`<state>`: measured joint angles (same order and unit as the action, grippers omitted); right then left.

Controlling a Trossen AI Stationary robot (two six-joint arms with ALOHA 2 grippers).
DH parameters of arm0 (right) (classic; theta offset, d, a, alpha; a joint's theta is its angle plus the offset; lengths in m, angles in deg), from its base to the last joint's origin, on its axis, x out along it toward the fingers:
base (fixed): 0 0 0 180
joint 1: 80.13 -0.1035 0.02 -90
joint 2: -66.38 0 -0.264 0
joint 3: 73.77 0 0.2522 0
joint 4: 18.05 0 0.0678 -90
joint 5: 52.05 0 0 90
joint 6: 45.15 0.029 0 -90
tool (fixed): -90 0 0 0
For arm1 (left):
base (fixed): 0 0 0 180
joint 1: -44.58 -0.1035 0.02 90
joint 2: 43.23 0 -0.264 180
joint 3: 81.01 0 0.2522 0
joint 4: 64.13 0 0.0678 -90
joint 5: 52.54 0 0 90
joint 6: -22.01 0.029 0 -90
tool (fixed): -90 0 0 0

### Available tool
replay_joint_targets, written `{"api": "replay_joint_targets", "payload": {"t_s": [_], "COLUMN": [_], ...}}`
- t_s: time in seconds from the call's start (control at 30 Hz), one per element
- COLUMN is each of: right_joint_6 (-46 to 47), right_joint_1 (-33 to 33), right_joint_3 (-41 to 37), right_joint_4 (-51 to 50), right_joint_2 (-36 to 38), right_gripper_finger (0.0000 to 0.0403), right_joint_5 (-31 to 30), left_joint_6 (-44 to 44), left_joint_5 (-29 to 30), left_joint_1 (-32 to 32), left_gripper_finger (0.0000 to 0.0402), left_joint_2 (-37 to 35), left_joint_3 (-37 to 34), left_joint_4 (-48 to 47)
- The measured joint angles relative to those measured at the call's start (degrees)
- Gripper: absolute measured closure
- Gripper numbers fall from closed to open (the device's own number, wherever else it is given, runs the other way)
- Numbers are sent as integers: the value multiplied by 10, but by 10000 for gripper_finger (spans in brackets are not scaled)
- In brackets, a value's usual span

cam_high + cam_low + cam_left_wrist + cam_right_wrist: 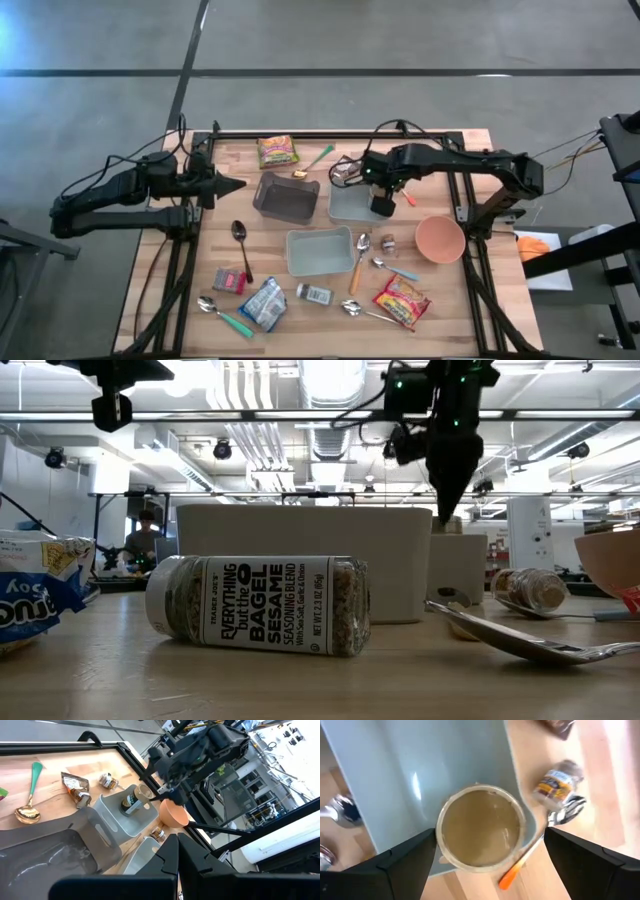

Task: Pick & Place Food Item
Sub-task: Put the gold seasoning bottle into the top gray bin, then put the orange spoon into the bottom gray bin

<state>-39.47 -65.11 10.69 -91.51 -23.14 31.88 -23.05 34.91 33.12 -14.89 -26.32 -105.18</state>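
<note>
Tan-lidded jar [481, 831] stands upright in pale grey bin [352, 204], just right of centre on counter [450, 290], towards the back. Right gripper [381, 207] directly above, jaws spread wide, clear of lid. Best move: lift straight up, avoid bin wall. Left gripper [232, 185] closed, parked far left.

A jar [131, 803] stands upright in a pale grey bin [112, 817] beneath the right gripper [167, 795].

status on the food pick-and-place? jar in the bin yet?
Looks done: the jar stands upright in the light grey bin, at the corner under the arm. In hand: nothing. The right gripper hangs directly above the jar, fingers open and clear of it on both sides. Left: the right arm has yet to pull away. The left gripper waits shut at the table's left edge.
</note>
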Motion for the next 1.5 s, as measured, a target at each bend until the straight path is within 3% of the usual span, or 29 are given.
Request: {"api": "replay_joint_targets", "payload": {"t_s": [0.43,0.57,0.7,0.97,1.5], "right_joint_6": [91,128,175,186,128], "right_joint_1": [13,51,109,182,184], "right_joint_3": [-1,-13,-42,-130,-164], "right_joint_4": [2,1,1,26,92], "right_joint_2": [123,154,174,145,20], "right_gripper_finger": [40,40,40,40,44], "right_joint_5": [-65,-85,-68,-39,-8], "left_joint_6": [0,0,-1,-24,-49], "left_joint_5": [0,0,0,5,17], "left_joint_1": [0,0,0,0,0], "left_gripper_finger": [401,401,401,401,401], "left_joint_2": [0,0,0,0,20], "left_joint_3": [0,0,0,0,0], "left_joint_4": [0,0,0,0,-1]}}
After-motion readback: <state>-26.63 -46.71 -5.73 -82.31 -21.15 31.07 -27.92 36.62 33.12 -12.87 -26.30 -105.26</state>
